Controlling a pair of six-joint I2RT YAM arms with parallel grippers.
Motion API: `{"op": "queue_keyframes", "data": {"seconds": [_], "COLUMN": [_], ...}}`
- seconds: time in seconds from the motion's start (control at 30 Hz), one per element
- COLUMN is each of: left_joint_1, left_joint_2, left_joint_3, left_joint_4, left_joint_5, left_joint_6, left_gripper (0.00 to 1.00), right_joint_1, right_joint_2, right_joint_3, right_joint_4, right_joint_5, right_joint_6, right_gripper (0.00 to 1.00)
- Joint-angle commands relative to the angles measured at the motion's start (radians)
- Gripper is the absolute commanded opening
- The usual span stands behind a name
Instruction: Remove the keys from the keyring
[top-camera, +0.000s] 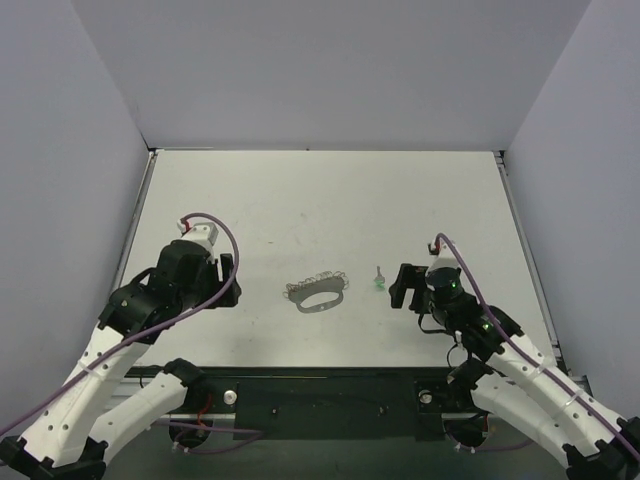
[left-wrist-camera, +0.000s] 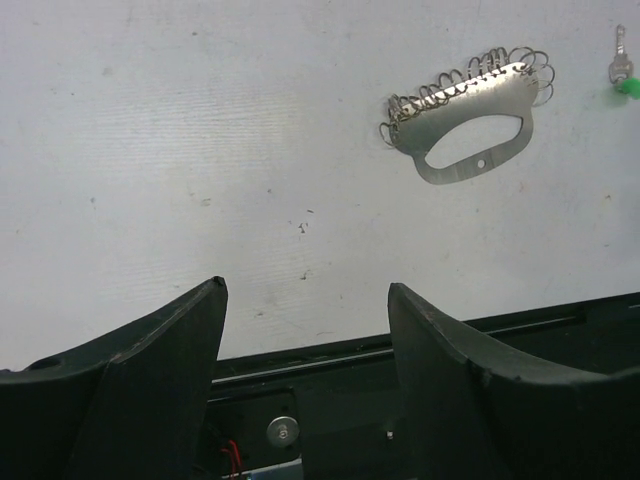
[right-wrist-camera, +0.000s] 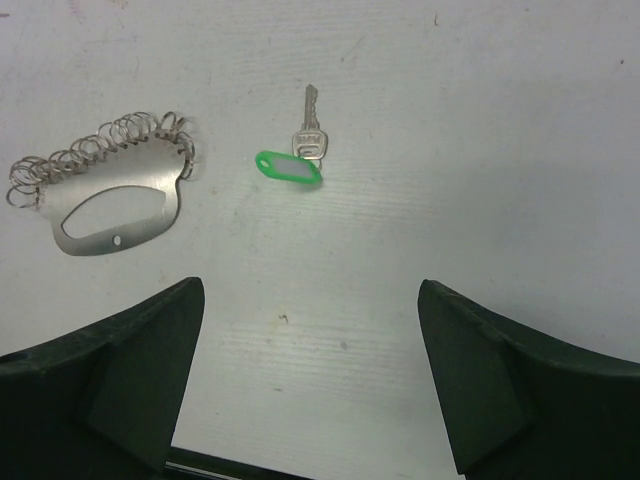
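Keyring and key apart, clear of worktop edges; left pincer, right pincer released; wrist views resolve small rings

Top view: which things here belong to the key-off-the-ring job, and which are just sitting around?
Job:
- keyring, flat on the table
- key with green tag, lying apart from the keyring
- left gripper and right gripper, both open, holding nothing

Just there:
- black base rail at the near edge
- dark specks on the table
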Motion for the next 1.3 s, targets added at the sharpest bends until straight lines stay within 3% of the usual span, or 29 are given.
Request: {"op": "queue_keyframes", "data": {"seconds": [0.0,0.13,0.17,0.2,0.33,0.73,1.27], "left_joint_1": [0.005,0.005,0.005,0.005,0.005,0.005,0.005], "left_joint_2": [-0.051,-0.114,-0.129,-0.151,-0.223,-0.306,-0.283], "left_joint_3": [-0.049,-0.132,-0.149,-0.173,-0.207,-0.244,-0.243], "left_joint_4": [0.17,0.277,0.305,0.318,0.372,0.395,0.383], "left_joint_5": [0.039,-0.007,-0.011,-0.022,-0.038,-0.038,-0.036], "left_joint_6": [-0.02,-0.022,-0.02,-0.025,0.003,0.047,0.05], "left_gripper": [0.75,0.76,0.84,0.85,0.86,0.87,0.87], "right_joint_1": [0.055,0.181,0.236,0.258,0.373,0.439,0.469], "right_joint_2": [-0.103,-0.171,-0.179,-0.198,-0.245,-0.363,-0.65], "right_joint_3": [-0.113,-0.153,-0.156,-0.174,-0.205,-0.274,-0.337], "right_joint_4": [0.065,0.03,0.022,0.019,0.036,0.165,0.065], "right_joint_5": [0.121,0.368,0.401,0.462,0.565,0.618,0.553], "right_joint_6": [0.062,0.103,0.119,0.129,0.146,0.083,0.137], "right_gripper": [0.83,0.84,0.84,0.84,0.85,0.87,0.87]}}
